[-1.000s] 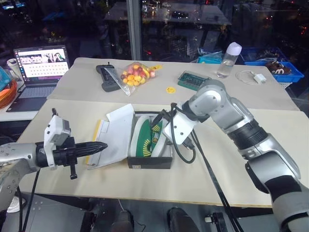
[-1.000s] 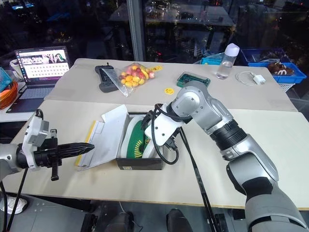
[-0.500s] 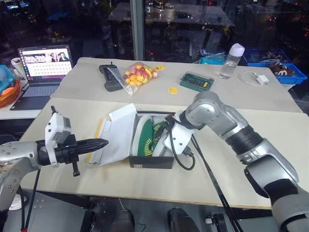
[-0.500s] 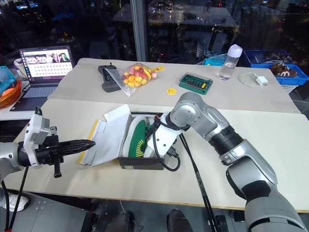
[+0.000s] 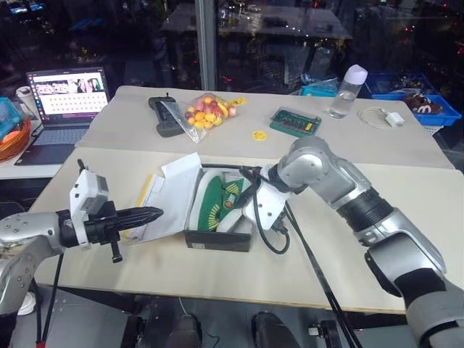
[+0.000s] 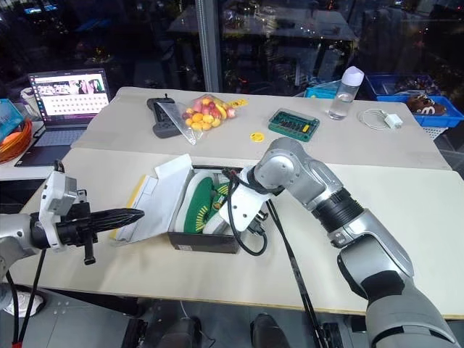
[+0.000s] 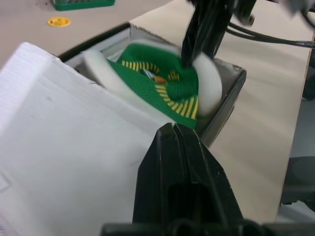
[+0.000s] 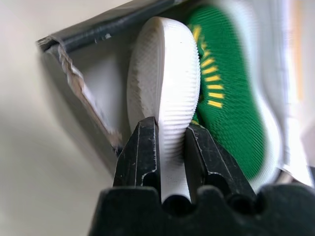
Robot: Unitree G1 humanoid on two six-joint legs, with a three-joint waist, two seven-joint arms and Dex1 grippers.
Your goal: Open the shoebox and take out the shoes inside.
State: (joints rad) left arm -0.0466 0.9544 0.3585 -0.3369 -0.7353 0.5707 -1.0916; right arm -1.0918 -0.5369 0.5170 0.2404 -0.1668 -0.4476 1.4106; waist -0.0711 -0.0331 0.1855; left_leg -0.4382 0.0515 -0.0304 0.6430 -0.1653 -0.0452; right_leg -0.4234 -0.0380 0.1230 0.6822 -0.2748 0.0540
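Shoebox (image 5: 217, 233) sits lid thrown back, toward the back of the front table (image 5: 377, 283), a little left of its middle. White inside of the lid (image 5: 170, 199) faces up, so the box counts as opened. Shoes (image 5: 217, 204) stand on edge inside, green uppers showing, packed side by side.

Right hand (image 8: 171, 147) reaches down into the box from its right side, black fingers (image 8: 142, 157) pinched on the white sole rim of the nearer shoe, as the right wrist view shows plainly. Grip on the thin edge probably chosen because the pair fills the box and leaves no room for a wider hold. Lifting out looks like the step in hand.

Left hand (image 5: 141, 215) hovers just off the lid's left edge, fingers fully closed on nothing, pointing toward the box; likely waiting to steady it.

Dangling black cable (image 5: 272, 235) loops beside the box's right wall and could snag. On the rear table: bag of fruit, dark handset (image 5: 163, 116), green case (image 5: 295, 122), water bottle (image 5: 346, 90), laptop (image 5: 64, 98) at far left, all well apart from the box.
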